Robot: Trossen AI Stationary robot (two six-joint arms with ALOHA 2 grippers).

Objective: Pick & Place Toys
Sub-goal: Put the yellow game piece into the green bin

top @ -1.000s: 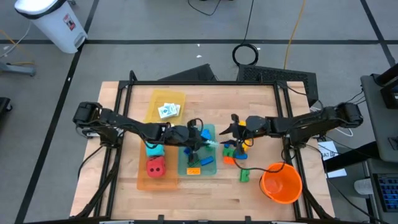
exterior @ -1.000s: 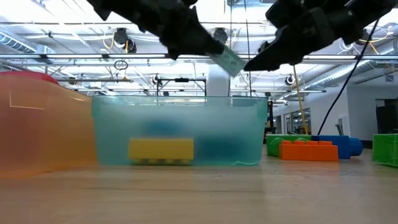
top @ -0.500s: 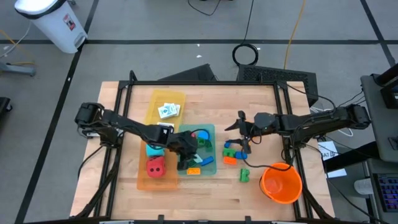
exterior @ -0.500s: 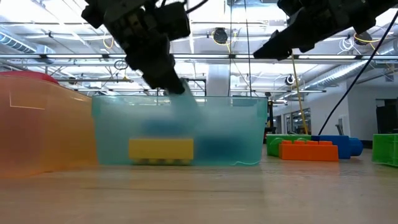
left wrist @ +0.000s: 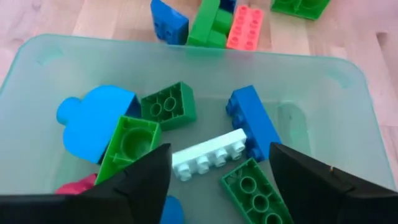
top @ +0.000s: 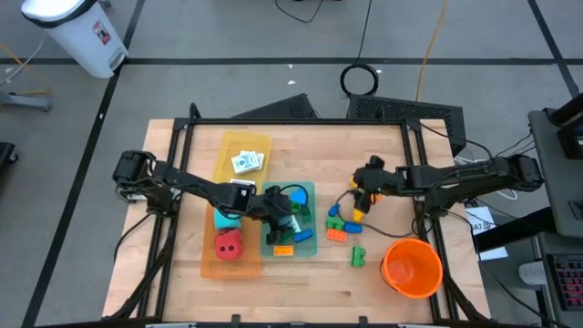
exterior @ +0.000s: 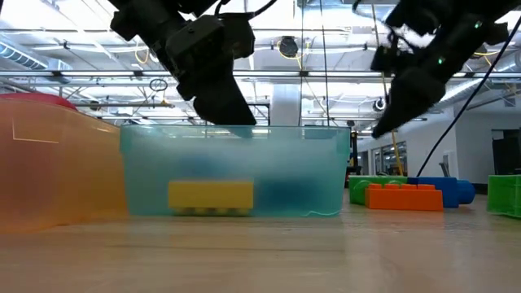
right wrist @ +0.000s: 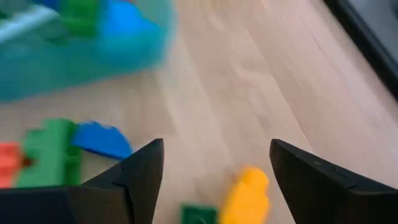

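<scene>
My left gripper [top: 281, 219] hangs open over the teal tray [top: 313, 239], fingers pointing down. Straight below the gap between its fingers [left wrist: 217, 177] a white brick [left wrist: 208, 160] lies flat on the tray's floor among green and blue bricks. My right gripper [top: 357, 199] is open too, tipped down over loose bricks on the table to the right of the tray. A yellow brick [right wrist: 249, 193] lies just beyond its fingers [right wrist: 214, 168], with blue [right wrist: 99, 140] and green [right wrist: 56, 152] bricks beside it. Neither gripper touches anything.
An orange tray holds a red die [top: 228, 243] and a teal die [top: 226, 220]. A yellow tray with white cards [top: 244, 162] lies at the far left. The orange bucket [top: 412, 267] stands at the near right, with a green brick [top: 357, 258] beside it.
My left gripper carried the pale brick from the tray's right edge in over the tray, came lower and let it go; the brick now lies in the tray. My right gripper moved a little toward the table's right edge and tipped its fingers down over the loose bricks.
</scene>
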